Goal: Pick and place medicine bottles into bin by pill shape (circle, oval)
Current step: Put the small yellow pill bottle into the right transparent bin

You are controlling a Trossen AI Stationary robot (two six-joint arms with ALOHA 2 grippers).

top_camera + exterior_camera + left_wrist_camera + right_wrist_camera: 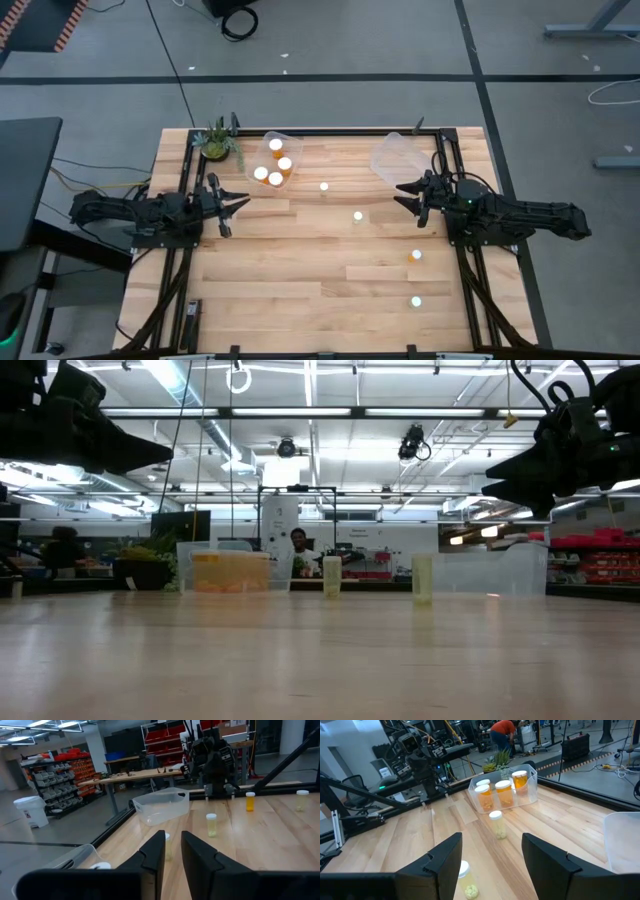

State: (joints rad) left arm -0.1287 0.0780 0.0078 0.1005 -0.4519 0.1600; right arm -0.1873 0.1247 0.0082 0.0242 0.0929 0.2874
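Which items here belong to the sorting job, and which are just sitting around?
Job:
- four bottles in the left bin
- four loose bottles, e.g.
- empty right bin
- left tool, right tool

Bystanders:
- potted plant
- person beyond the table

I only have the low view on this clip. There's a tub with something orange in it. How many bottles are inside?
Observer: Four medicine bottles stand in the left-side bin.
Operator: And the other tub?
Observer: The right-side bin holds nothing.
Operator: I count two bottles out on the table. Is that all?
Observer: No, four loose bottles stand on the table, and the right gripper is open and empty above them.
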